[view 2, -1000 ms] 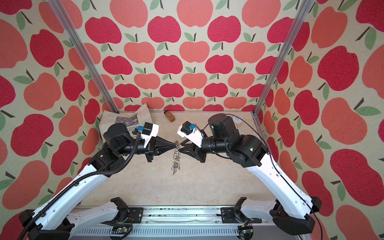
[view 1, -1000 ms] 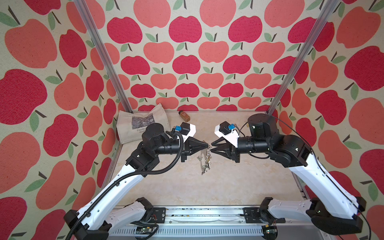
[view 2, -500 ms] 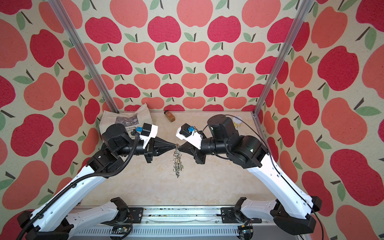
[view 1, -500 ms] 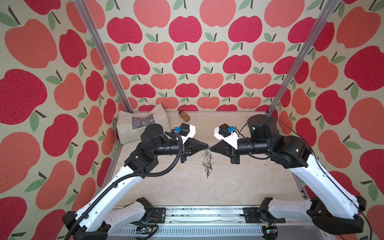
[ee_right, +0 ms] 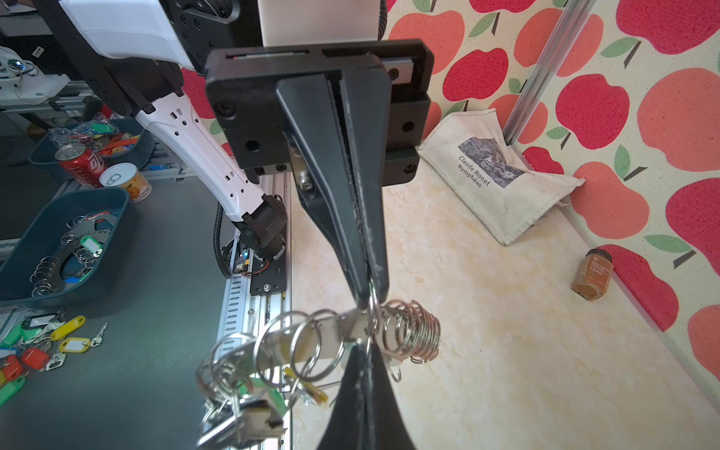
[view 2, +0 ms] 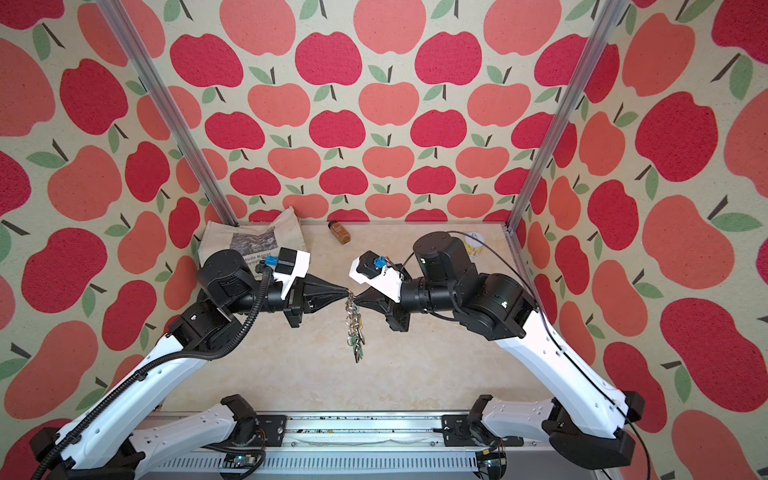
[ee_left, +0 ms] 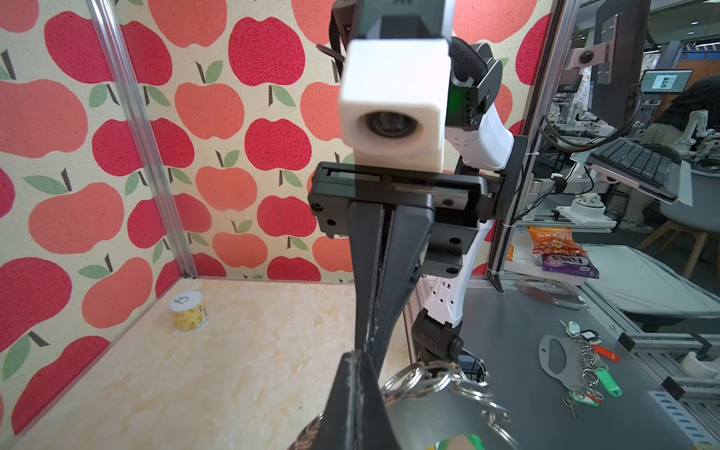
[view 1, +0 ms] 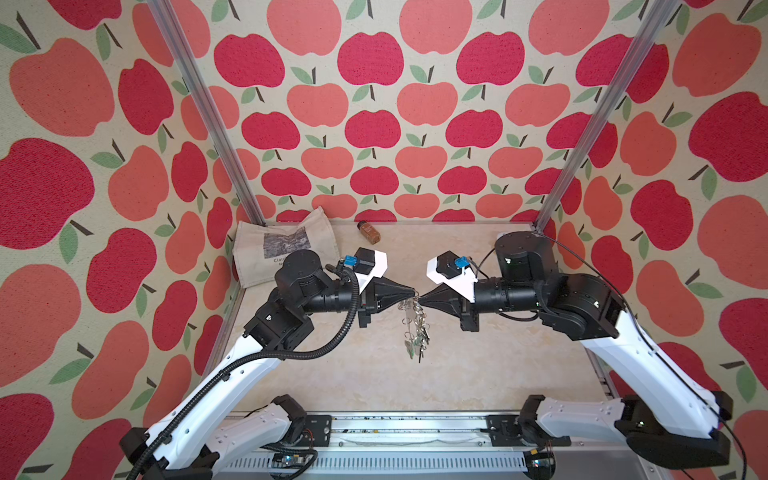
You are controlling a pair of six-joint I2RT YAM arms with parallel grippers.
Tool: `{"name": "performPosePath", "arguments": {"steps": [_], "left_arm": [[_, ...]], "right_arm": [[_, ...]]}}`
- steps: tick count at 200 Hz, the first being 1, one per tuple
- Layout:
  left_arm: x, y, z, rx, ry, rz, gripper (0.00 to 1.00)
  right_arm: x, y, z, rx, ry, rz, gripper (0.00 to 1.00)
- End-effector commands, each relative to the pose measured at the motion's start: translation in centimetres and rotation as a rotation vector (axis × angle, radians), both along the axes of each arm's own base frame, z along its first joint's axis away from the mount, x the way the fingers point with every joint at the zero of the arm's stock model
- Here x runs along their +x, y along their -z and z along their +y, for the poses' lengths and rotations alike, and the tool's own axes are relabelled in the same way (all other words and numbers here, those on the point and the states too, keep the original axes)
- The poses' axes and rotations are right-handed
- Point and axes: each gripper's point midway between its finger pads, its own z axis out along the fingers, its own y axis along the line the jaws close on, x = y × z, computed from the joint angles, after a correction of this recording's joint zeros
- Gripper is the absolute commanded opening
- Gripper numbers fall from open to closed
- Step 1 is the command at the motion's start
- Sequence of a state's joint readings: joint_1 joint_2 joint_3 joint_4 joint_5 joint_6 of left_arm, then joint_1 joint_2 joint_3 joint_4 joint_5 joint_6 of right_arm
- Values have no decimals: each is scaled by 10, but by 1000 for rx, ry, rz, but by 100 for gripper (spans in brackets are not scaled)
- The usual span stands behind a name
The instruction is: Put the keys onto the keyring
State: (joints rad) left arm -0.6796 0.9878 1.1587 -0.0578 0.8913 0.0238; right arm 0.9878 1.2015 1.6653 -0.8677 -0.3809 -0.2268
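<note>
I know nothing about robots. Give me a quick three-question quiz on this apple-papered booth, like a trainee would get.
1. True or false: the dangling bunch of silver metal rings and keys lies flat on the beige marbled tabletop.
2. The small brown jar is: A upright, B on its side, C held by jaws.
3. What printed thing slumps in the back left corner?
Key: 1 false, it hangs between both arms' closed jaws; 2 B; 3 the cream cloth bag.

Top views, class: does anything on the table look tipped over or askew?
The brown spice jar appears to lie on its side at the back, cap away from the arms; the small can stands upright.
</note>
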Motion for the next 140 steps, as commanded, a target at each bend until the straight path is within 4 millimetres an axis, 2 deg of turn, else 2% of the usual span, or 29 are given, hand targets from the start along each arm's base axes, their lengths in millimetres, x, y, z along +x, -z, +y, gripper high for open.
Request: {"name": "performPosePath", "arguments": {"steps": [1,66,91,98,104,109,128,140], "left_arm": [[-7,-35,8,-96,-15,-111,0],[-9,-35,5,-102,0,-111,0],[-10,-35,7,-99,-5,-119,0],[-11,-35,8,-97,-7,-121,0],[-11,-34,8,-93,-7,-121,0],[-11,-34,8,-91,-8,-123,0],[-13,-34,9,-90,-9,-130,0],[-13,-34,10,-88,-8,-132,0]], "right_arm": [[-9,12,5,-29,-45,22,0],[-13,9,14,-5,-75,30,0],[-13,9,11,-9,-64,17,0],[-13,9,9,-12,-56,15,7],[-11,10,7,-19,-45,7,19],[-10,10,5,-25,-31,0,24],[-3,10,-6,-50,21,-40,36],[1,9,-12,-58,48,-58,40]]}}
